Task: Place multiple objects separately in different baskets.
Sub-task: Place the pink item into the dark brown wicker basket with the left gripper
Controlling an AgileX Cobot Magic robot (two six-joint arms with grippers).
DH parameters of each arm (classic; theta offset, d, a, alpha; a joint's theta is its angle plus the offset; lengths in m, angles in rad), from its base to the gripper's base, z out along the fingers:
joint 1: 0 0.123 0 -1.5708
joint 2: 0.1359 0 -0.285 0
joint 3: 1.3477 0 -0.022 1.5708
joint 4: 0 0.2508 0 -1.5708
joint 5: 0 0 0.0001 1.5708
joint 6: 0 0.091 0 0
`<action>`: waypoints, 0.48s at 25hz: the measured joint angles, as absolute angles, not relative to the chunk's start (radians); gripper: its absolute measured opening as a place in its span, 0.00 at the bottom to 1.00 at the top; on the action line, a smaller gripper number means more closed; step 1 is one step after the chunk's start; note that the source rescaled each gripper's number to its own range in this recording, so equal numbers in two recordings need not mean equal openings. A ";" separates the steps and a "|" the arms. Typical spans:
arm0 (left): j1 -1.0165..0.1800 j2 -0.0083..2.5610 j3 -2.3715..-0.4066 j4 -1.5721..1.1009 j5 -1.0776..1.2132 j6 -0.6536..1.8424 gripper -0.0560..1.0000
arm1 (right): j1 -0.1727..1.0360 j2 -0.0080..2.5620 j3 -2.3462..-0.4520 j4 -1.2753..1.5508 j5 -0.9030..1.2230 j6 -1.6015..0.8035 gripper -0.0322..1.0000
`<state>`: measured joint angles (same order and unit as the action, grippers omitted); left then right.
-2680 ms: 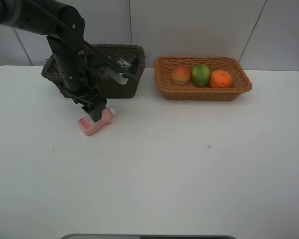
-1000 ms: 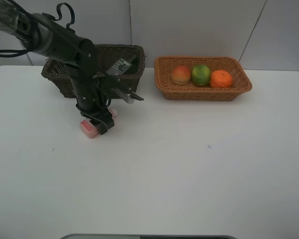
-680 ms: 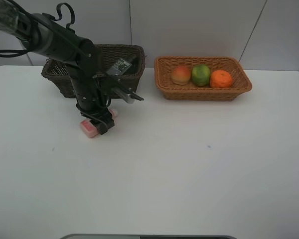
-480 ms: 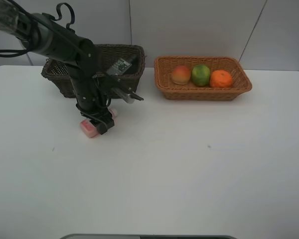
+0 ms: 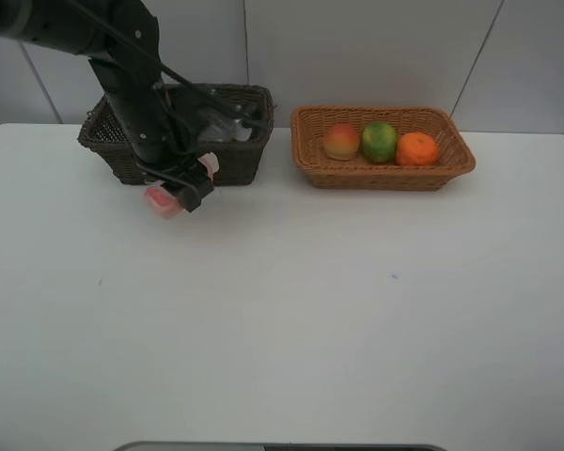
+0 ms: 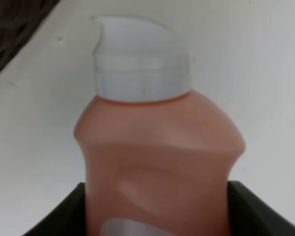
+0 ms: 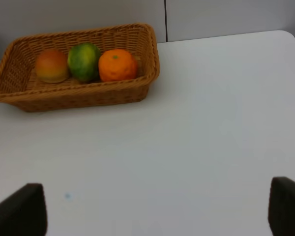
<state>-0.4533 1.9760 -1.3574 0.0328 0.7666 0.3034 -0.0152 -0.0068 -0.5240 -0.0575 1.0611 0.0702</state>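
Lifted off the tabletop (image 5: 291, 310), the pink white-capped bottle (image 5: 162, 198) hangs clamped in the left gripper (image 5: 190, 188) jaws before the dark brown basket (image 5: 235, 162); right jaws gape empty.

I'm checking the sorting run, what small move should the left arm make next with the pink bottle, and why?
Probably carry the pink white-capped plastic bottle back over the dark brown woven wicker basket: the left gripper holds it in front of that basket's wall, and the three fruits fill the other basket.
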 joint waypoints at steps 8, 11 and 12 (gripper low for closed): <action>-0.454 1.975 -1.539 0.032 0.826 0.100 0.68 | -0.015 -0.007 -0.524 -0.057 1.061 0.070 1.00; -0.455 1.980 -1.621 0.032 0.832 0.033 0.68 | -0.015 -0.007 -0.524 -0.057 1.061 0.070 1.00; -0.455 1.987 -1.652 0.031 0.833 0.011 0.68 | -0.015 -0.007 -0.524 -0.057 1.061 0.070 1.00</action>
<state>-0.4552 1.9868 -1.6521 0.0310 0.8330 0.0111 -0.0152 -0.0068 -0.5240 -0.0575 1.0611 0.0702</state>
